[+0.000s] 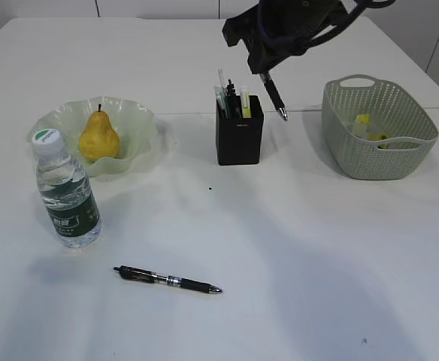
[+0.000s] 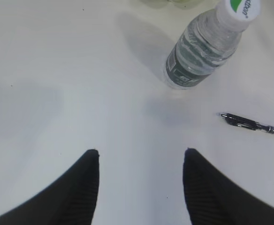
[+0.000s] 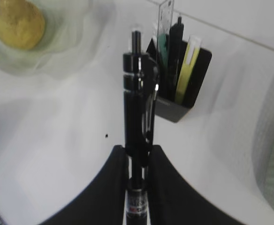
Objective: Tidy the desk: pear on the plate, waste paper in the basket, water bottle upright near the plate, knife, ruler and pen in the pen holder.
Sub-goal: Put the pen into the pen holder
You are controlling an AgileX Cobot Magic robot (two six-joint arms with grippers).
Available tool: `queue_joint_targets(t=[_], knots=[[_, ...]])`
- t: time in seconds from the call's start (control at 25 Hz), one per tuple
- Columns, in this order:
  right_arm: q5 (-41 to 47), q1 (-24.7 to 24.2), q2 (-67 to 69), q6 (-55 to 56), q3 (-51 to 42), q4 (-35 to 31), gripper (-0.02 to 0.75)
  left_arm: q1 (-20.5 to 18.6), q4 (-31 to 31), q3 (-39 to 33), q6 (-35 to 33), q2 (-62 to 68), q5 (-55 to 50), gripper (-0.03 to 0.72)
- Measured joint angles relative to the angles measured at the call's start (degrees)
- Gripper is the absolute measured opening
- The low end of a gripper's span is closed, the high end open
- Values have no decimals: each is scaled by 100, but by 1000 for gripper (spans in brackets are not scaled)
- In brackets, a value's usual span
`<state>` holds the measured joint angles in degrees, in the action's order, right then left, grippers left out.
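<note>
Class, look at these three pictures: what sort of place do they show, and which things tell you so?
Probably a desk or office worktop: a white tabletop with a black pen holder, a loose pen and a waste basket.

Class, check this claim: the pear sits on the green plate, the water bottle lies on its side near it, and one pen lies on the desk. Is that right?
One error: the water bottle stands upright, cap on top, as the exterior view shows. The pear is on the green plate, and one pen lies on the desk.
</note>
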<state>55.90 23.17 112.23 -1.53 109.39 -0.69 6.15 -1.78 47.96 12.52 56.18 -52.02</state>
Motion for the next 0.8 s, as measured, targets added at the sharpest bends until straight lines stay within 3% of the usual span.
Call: queue_joint_targets(t=[0.4,0.8], knots=[[-2806,-141,2,-88,-1105,100,76,0,-7,0,0,0,-28,402],[-4549,-371,786,-88,-1246,-3,75,0,-7,0,0,0,-28,402]])
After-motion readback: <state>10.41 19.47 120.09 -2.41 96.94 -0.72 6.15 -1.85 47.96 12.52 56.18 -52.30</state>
